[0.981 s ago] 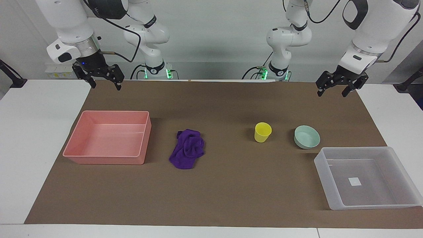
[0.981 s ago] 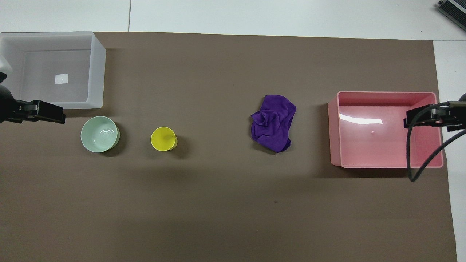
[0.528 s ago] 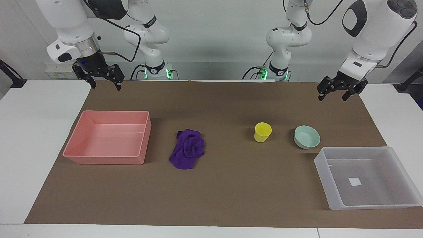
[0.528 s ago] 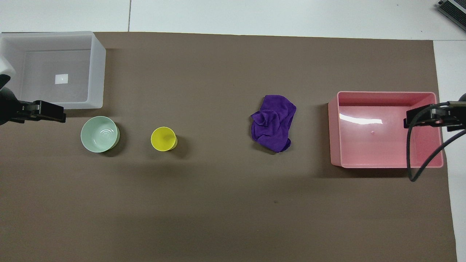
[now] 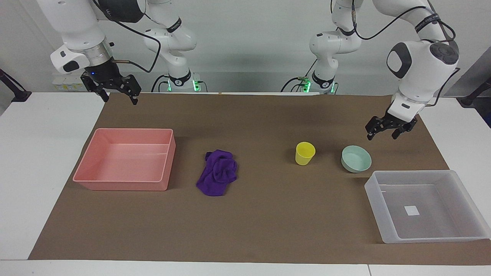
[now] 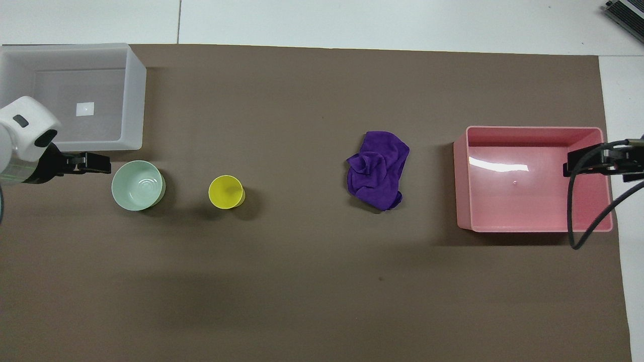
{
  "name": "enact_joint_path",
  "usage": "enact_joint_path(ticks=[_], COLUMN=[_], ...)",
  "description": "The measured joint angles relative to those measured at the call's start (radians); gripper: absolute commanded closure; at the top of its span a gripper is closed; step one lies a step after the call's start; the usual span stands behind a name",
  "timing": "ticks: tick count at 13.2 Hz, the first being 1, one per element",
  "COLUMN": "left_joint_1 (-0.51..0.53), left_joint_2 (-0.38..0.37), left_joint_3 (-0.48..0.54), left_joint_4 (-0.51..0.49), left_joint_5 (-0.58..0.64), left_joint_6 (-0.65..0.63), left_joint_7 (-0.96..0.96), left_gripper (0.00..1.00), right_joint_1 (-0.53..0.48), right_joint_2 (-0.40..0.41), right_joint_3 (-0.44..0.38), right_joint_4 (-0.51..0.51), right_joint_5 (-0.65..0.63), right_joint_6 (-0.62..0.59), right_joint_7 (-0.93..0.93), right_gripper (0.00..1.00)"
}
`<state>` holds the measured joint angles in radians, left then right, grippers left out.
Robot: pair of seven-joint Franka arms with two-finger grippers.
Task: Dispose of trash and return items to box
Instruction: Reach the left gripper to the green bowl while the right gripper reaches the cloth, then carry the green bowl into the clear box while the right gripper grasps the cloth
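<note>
The purple rag (image 5: pixel 218 172) (image 6: pixel 378 169) lies crumpled mid-mat, beside the pink tub. The yellow cup (image 5: pixel 305 153) (image 6: pixel 226 191) stands upright next to the mint-green bowl (image 5: pixel 356 158) (image 6: pixel 138 185). The translucent box (image 5: pixel 374 191) (image 6: pixel 133 100) is empty, with a white square on its bottom, just farther from the robots than the bowl. My left gripper (image 5: pixel 382 135) (image 6: pixel 95 163) is open and empty, in the air over the mat beside the bowl, not touching it. My right gripper (image 5: pixel 119 99) (image 6: pixel 578 163) is open and empty, high over the mat's edge by the pink tub.
An empty opaque pink tub (image 5: pixel 122 186) (image 6: pixel 460 186) sits toward the right arm's end of the table. A brown mat (image 5: pixel 268 214) covers the white table. A black cable (image 6: pixel 573 221) hangs from the right arm over the pink tub.
My left gripper has come down and moved out over the mat toward the bowl. My right gripper has shifted only slightly. The objects have not moved.
</note>
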<state>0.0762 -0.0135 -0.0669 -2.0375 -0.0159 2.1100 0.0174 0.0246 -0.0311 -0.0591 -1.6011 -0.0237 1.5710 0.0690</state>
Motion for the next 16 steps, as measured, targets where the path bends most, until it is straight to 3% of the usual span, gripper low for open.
enact_joint_path(ticks=[3, 7, 8, 9, 10, 16], left_joint_1=[0.001, 0.0, 0.0, 0.0, 0.0, 0.003], left_joint_2=[0.035, 0.093, 0.108, 0.119, 0.122, 0.115], left_joint_3=[-0.001, -0.006, -0.005, -0.005, -0.005, -0.009], left_joint_4=[-0.118, -0.19, -0.205, -0.22, -0.232, -0.227], left_joint_5=[0.0, 0.0, 0.0, 0.0, 0.0, 0.0], left_joint_6=[0.165, 0.283, 0.306, 0.32, 0.328, 0.33], left_joint_7=[0.002, 0.017, 0.028, 0.033, 0.035, 0.037], left_gripper=[0.0, 0.0, 0.15, 0.66, 1.0, 1.0], right_joint_1=[0.044, 0.174, 0.21, 0.248, 0.283, 0.395], right_joint_2=[-0.002, 0.05, 0.081, 0.118, 0.157, 0.358], right_joint_3=[0.007, 0.011, 0.011, 0.012, 0.012, 0.012], right_joint_4=[-0.058, -0.115, -0.12, -0.124, -0.13, -0.217], right_joint_5=[0.003, 0.003, 0.003, 0.003, 0.003, 0.004], right_joint_6=[0.099, 0.268, 0.312, 0.364, 0.418, 0.732], right_joint_7=[0.004, 0.082, 0.118, 0.154, 0.184, 0.288], right_gripper=[0.0, 0.0, 0.0, 0.0, 0.0, 0.0])
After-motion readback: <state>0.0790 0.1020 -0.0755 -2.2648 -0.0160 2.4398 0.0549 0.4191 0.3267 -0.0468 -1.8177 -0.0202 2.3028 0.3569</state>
